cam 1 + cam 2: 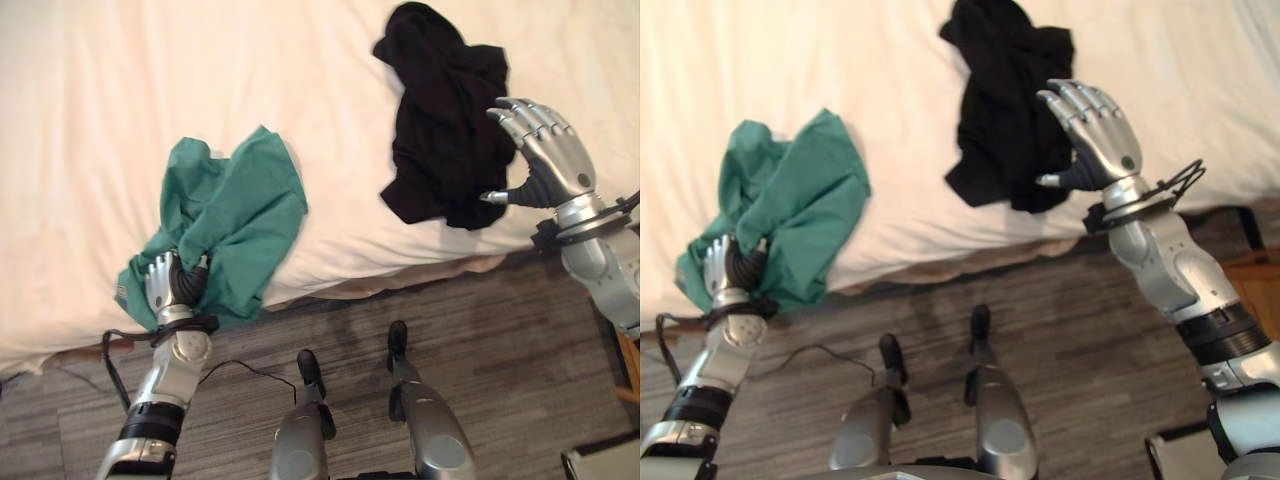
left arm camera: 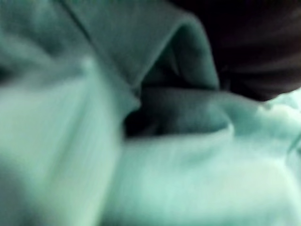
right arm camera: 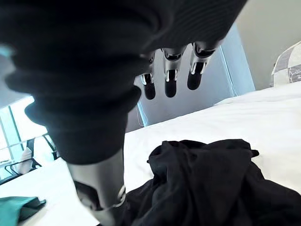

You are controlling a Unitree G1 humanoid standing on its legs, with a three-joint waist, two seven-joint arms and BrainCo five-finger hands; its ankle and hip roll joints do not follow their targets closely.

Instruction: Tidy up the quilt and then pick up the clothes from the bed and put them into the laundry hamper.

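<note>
There are two pieces of clothes on the bed (image 1: 100, 120). One is a green cloth (image 1: 235, 225) and one is a black cloth (image 1: 440, 125). The bed has one big white quilt (image 1: 120, 70) spread over it, and both clothes lie on top of the quilt.

The green cloth is at about 8 o'clock in the left eye view, near the edge of the bed, and its lower part hangs over the edge. The left robot hand (image 1: 165, 285) is on the lower end of it, with its fingers curled round the green folds. The left wrist view is very close to green folds.

The black cloth is at about 1 o'clock, in a crumpled heap. The right robot hand (image 1: 550, 150) is just beside it on the right, with its fingers straight and spread apart, holding nothing. Its thumb (image 1: 505, 196) is close to the lower edge of the black cloth.

Below the bed is a grey wood floor (image 1: 480, 320).
</note>
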